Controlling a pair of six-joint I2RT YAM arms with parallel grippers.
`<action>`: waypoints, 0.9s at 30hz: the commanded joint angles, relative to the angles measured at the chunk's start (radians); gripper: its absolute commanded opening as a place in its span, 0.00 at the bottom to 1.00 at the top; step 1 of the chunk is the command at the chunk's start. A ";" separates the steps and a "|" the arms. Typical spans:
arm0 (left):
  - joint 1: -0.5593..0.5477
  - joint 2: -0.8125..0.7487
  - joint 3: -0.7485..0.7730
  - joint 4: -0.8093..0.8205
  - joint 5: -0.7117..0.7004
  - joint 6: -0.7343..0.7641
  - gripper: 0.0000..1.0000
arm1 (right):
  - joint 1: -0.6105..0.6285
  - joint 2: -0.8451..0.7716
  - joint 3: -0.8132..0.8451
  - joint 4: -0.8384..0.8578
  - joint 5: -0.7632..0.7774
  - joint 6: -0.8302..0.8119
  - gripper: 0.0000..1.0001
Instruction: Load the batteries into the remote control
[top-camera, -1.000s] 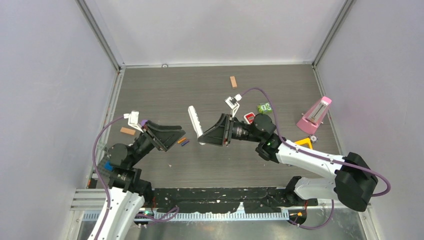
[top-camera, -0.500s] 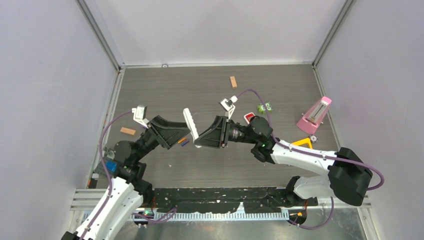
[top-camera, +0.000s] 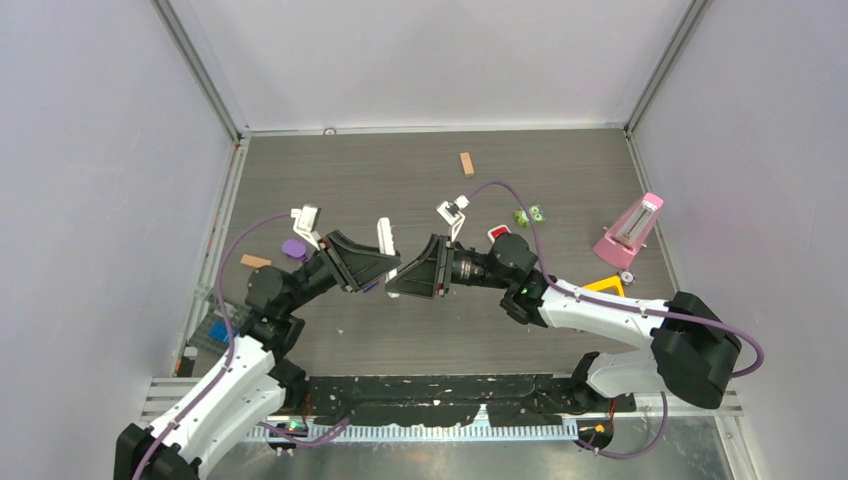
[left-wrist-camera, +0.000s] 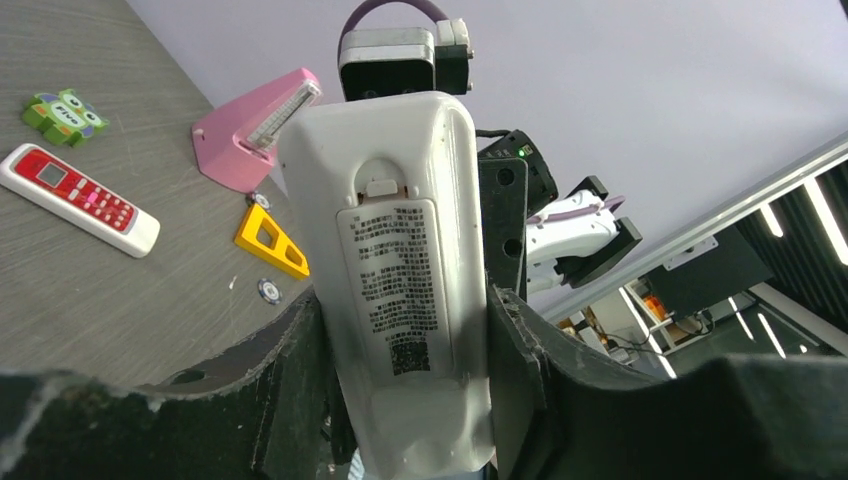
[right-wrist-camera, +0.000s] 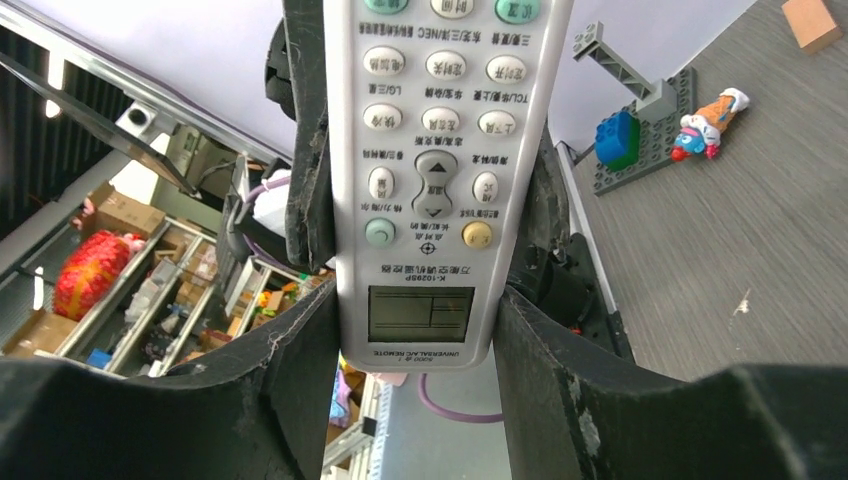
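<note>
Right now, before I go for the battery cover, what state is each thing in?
remote control: lifted, clamped between both grippers.
battery cover: closed on the remote's back.
left gripper: shut on remote control, facing its back.
right gripper: shut on remote control, facing its buttons.
red remote: lying face up on the table.
batteries: not clearly visible in any view.

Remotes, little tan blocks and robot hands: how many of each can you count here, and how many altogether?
Remotes: 2, the white remote and the red-faced remote
Blocks: 2 tan blocks
Hands: 2, the left hand and the right hand
Total: 6
</note>
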 joint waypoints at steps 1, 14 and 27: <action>-0.013 0.025 0.049 0.032 0.006 0.076 0.38 | 0.008 -0.006 0.043 -0.019 -0.003 -0.063 0.26; -0.014 -0.024 0.173 -0.408 0.009 0.563 0.00 | 0.003 -0.149 0.008 -0.300 0.091 -0.239 0.83; -0.109 0.078 0.377 -0.788 0.052 1.091 0.00 | 0.000 -0.269 0.372 -1.037 0.437 -0.588 0.89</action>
